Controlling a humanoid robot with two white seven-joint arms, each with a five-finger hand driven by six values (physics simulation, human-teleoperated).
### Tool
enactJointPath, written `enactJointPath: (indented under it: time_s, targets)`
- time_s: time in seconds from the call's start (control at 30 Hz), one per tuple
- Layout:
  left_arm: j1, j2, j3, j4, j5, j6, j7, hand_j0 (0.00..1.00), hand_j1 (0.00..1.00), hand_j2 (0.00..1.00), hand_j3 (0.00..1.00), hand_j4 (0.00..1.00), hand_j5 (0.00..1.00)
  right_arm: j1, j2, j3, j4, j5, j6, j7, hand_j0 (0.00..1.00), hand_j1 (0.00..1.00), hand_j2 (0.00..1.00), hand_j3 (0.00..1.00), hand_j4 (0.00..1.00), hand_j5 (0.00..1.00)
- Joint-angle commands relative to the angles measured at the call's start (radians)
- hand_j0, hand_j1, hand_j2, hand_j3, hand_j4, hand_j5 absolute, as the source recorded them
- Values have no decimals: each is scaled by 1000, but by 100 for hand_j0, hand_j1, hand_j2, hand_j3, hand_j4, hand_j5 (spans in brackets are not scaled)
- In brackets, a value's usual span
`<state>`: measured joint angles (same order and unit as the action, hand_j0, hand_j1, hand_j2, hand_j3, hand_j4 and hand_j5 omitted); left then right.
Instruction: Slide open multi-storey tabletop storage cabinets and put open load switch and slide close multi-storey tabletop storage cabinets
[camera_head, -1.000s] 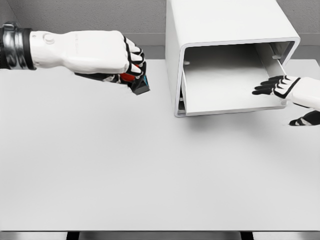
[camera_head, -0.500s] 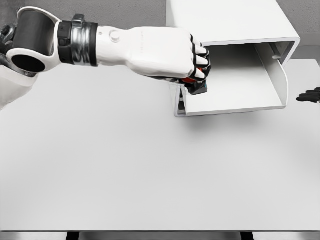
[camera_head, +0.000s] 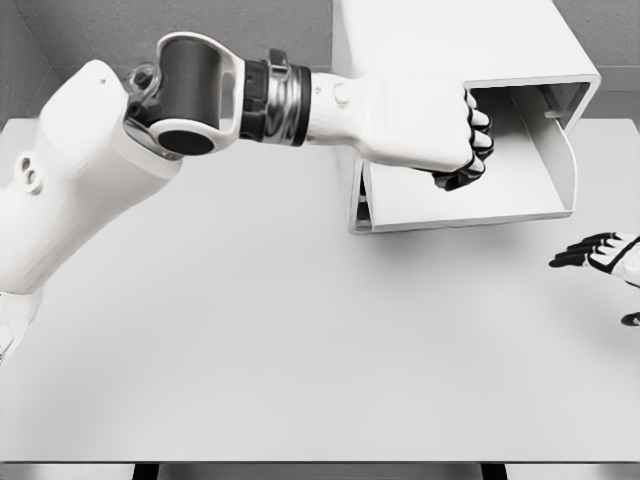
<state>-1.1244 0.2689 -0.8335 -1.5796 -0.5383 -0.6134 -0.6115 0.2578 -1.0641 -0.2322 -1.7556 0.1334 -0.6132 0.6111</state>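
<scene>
The white tabletop cabinet (camera_head: 450, 40) stands at the back right with its drawer (camera_head: 500, 205) slid out toward me. My left hand (camera_head: 455, 150) reaches across from the left and hangs over the left part of the drawer tray, fingers curled tight. The load switch (camera_head: 452, 181) is almost wholly hidden in that fist; only a dark bit shows under the fingers. At the picture's right edge, my right hand (camera_head: 600, 253) hovers low over the table, apart from the cabinet, fingers spread and holding nothing.
The white table (camera_head: 250, 340) stretches wide in front of the cabinet. My left upper arm and elbow (camera_head: 190, 95) fill the upper left of the view. A grey wall (camera_head: 200, 25) runs behind the table.
My left hand carried the switch further right, from the drawer's left edge to over its tray. My right hand came back into view a little at the right edge.
</scene>
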Motion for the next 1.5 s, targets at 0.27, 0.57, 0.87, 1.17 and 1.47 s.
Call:
enactJointPath:
  time_s: [0.27,0.57,0.87,1.17,1.47]
  targets:
    - [3,-74,-55,87,-103,3,1,35,35,35,35,35,35,-87,-1,128,-2,-5,2,0,47,47,47,47,47,47]
    - [3,-76,-58,131,-131,3,1,38,38,38,38,38,38,-195,4,221,-2,-5,2,0,54,54,54,54,54,54]
    - [-2,-72,-49,156,-126,3,1,59,59,59,59,59,59,-279,9,292,-2,-6,2,0,56,56,56,56,56,56]
    - [-5,-77,-44,196,-118,3,1,95,95,95,95,95,95,-299,12,301,-2,-8,2,0,57,57,57,57,57,57]
    - [-81,-19,-18,179,234,3,1,100,100,100,100,100,100,-397,27,401,-2,-8,2,0,58,58,58,58,58,58]
